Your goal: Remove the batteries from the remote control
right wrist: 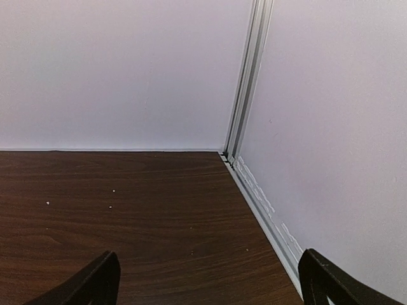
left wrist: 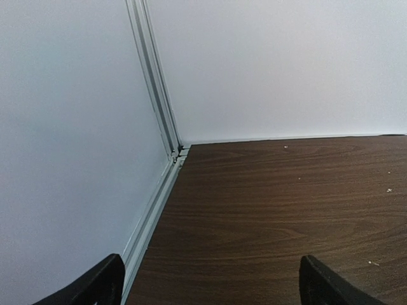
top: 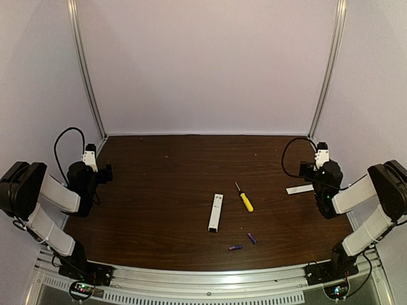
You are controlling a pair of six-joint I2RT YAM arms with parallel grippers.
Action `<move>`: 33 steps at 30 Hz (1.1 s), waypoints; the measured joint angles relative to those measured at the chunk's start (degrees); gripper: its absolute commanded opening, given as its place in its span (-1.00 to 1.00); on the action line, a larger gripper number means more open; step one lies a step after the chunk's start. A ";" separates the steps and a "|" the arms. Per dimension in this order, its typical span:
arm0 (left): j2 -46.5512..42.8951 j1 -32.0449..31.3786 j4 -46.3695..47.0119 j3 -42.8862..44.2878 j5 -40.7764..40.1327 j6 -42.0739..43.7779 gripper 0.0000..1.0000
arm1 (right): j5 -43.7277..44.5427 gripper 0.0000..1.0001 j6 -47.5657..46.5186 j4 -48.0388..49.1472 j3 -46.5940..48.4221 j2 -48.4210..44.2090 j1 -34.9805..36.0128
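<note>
The white remote control (top: 216, 212) lies near the table's middle front, its long axis running front to back. Two small purple-blue batteries lie loose on the table in front of it, one (top: 235, 247) nearest the front edge and one (top: 252, 238) just right of it. My left gripper (top: 107, 171) is open and empty at the far left, facing the back left corner. My right gripper (top: 305, 169) is open and empty at the far right. Both wrist views show only bare table and walls between wide-apart fingertips (left wrist: 95, 286) (right wrist: 331, 283).
A yellow-handled screwdriver (top: 244, 198) lies right of the remote. A flat white cover strip (top: 299, 189) lies by the right gripper. The brown table (top: 165, 190) is enclosed by white walls with aluminium posts (top: 87, 70) at the back corners.
</note>
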 measured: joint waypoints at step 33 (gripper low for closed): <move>0.00 0.02 -0.02 -0.02 0.02 0.00 0.95 | -4.98 0.99 3.80 4.79 -1.84 2.71 -4.07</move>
